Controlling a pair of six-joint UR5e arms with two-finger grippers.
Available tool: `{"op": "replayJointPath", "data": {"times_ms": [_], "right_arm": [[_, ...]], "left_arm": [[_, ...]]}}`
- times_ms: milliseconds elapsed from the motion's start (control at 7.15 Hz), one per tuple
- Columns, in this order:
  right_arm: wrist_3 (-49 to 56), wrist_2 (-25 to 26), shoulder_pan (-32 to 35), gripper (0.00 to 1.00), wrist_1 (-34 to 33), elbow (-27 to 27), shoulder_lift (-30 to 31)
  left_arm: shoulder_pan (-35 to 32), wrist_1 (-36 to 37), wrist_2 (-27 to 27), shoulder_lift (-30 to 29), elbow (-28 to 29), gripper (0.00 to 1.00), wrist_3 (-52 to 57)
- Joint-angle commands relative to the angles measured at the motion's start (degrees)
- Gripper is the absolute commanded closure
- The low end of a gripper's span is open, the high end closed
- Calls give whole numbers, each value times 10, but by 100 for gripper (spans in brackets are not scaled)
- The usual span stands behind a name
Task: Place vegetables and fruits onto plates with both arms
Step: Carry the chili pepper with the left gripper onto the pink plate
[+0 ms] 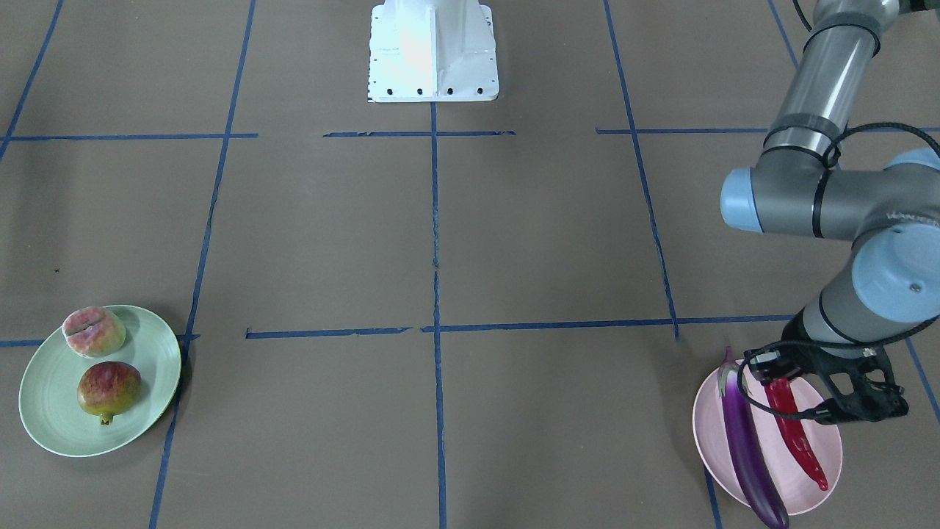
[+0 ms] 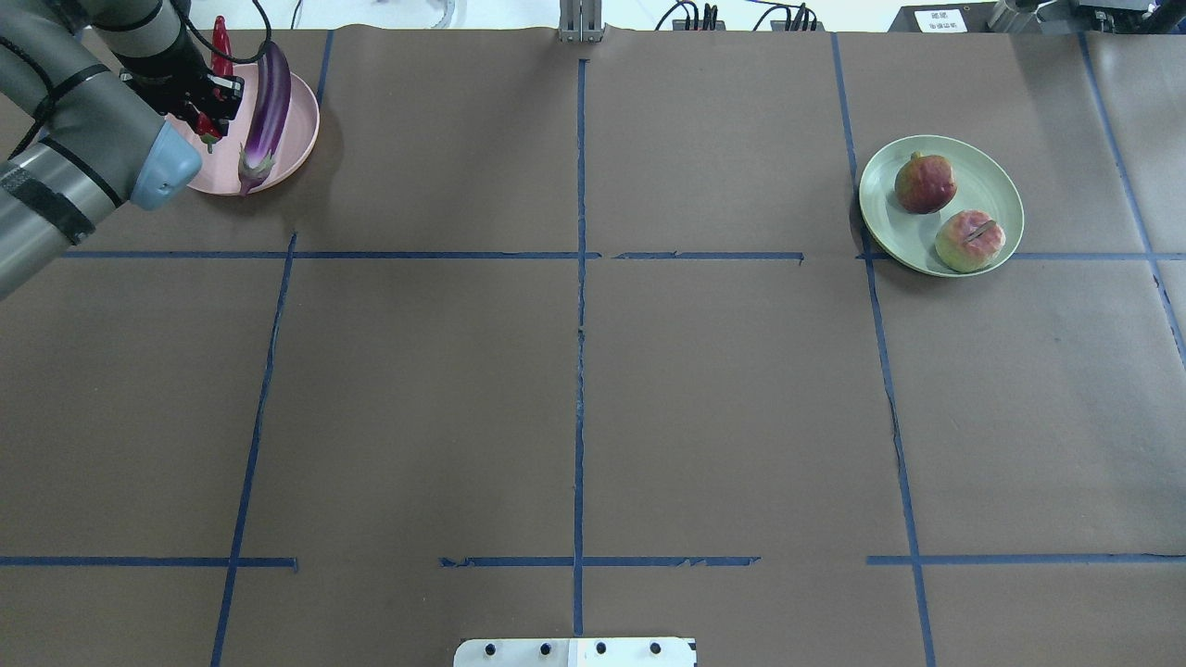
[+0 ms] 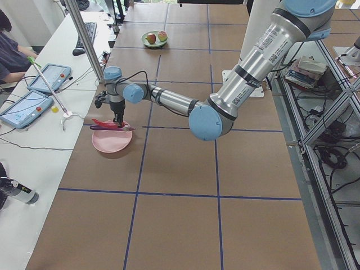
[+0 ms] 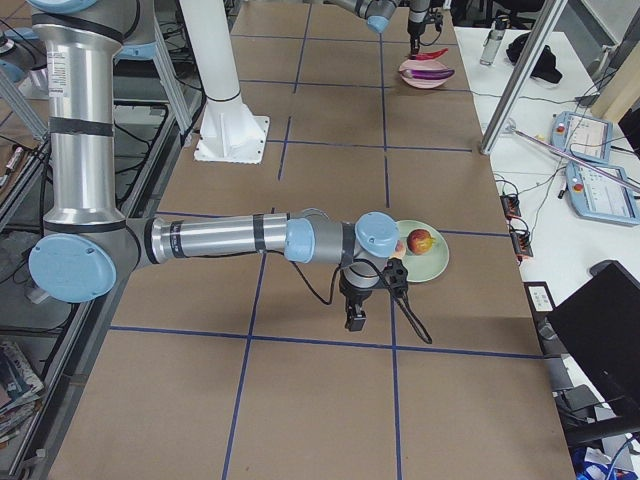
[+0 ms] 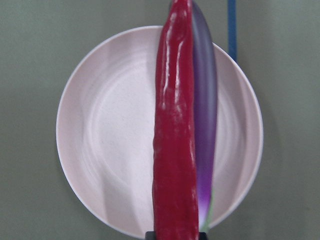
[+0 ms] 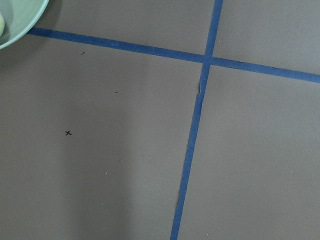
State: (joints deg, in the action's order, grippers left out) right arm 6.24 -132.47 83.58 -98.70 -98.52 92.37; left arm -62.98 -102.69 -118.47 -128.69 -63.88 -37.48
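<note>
Left gripper (image 2: 202, 122) was seen clamped on the stem end of the red chili pepper (image 5: 175, 140), the jaws drawn in to the width of that slim end. The chili pepper was held over the pink plate (image 5: 100, 140), stretched lengthwise away from the robot. Whether its tip touched the plate could not be told. The chili pepper was shown glossy, bright red and tapering to a point.

Just beside it and parallel to it, the purple eggplant (image 1: 745, 448) was laid across the same plate. Its pale-green cap was turned toward the robot and its far end projected past the rim. The pink plate was placed on the bench (image 2: 417, 398) at the far corner on the robot's left.

Right gripper (image 4: 355, 305) was shown only from the side camera, hanging over bare bench just beside the mint-green plate (image 1: 44, 397). Its opening could not be told.

On the mint-green plate, at the far end on the robot's right, 2 fruits were set near each other: the creased peach (image 1: 93, 332) and the pomegranate (image 1: 109, 389), with its crown tip pointing away from the robot.
</note>
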Motion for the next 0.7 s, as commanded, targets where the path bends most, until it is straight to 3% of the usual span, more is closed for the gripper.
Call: {"op": "replayJointPath", "data": {"times_ms": [0, 140, 559], "right_arm": [[0, -1, 0, 0, 0, 0, 0], [0, -1, 0, 0, 0, -1, 0], [0, -1, 0, 0, 0, 0, 0]], "left_arm": [[-3, -80, 2, -24, 88, 59, 7], [-2, -96, 2, -23, 87, 1, 7], [-5, -97, -4, -18, 63, 0, 12]]}}
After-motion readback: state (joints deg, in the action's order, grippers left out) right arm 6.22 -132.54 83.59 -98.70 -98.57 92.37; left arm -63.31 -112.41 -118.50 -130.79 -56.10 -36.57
